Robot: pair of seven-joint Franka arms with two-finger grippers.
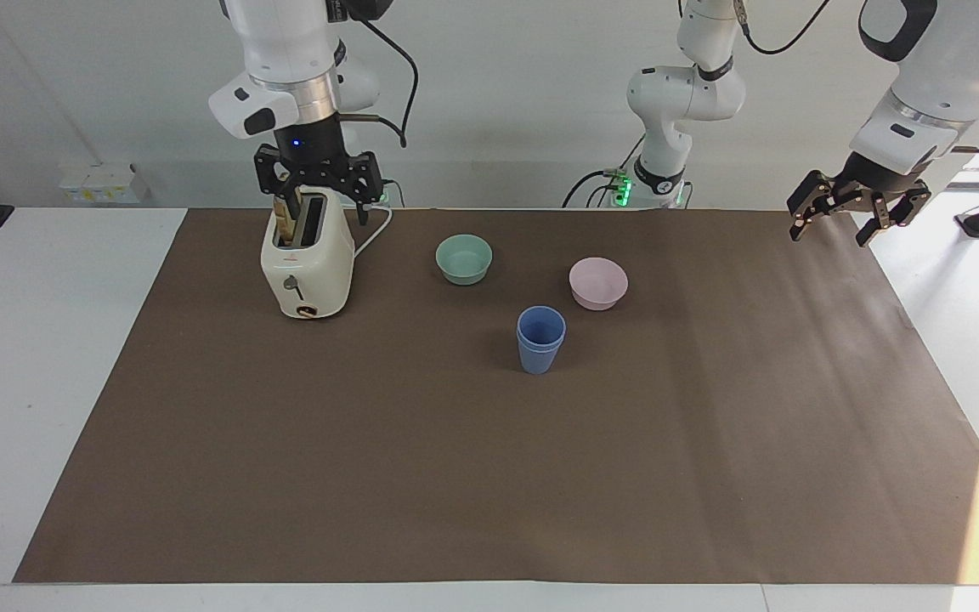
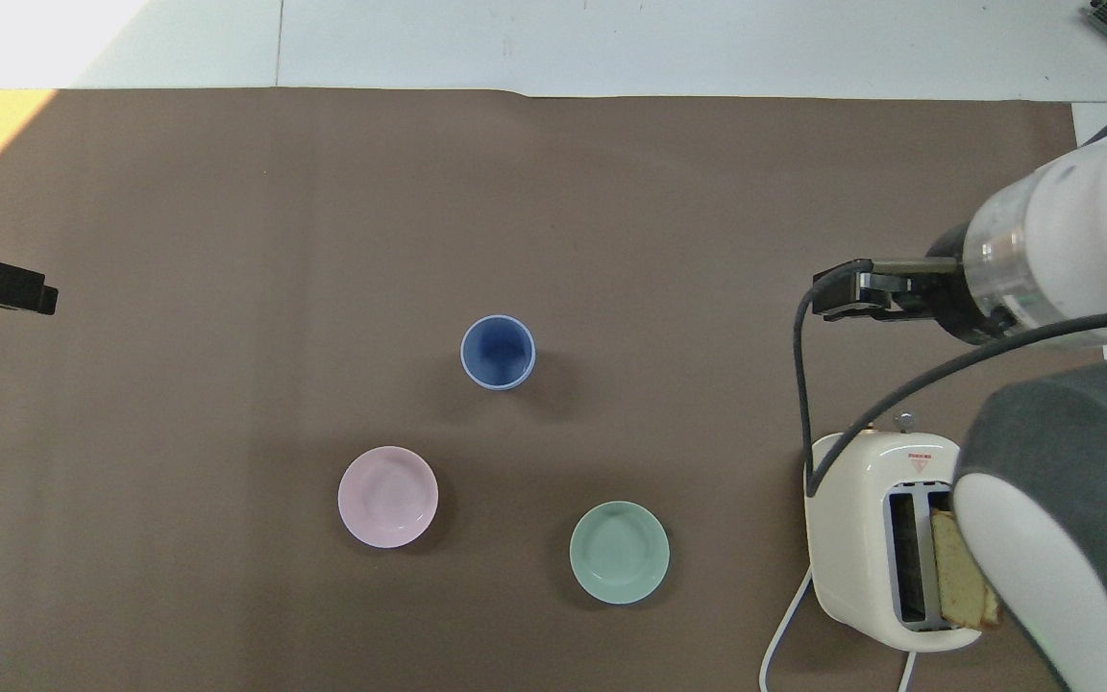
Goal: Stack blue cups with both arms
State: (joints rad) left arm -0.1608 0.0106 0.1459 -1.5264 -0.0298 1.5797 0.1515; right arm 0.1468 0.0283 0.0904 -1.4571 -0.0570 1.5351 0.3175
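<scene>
Blue cups [image 1: 540, 339]: nested, upright, mid-counter, clear of both grippers. Right gripper [image 1: 318, 183] spread, empty, over toaster [image 1: 307, 263]. Left gripper [image 1: 857, 212] spread, empty, over counter edge.

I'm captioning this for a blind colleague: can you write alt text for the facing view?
Two blue cups stand nested on a brown mat, with a pink bowl and a green bowl nearer the robots. The open right gripper hangs over a cream toaster; the open left gripper waits at the mat's edge.
</scene>
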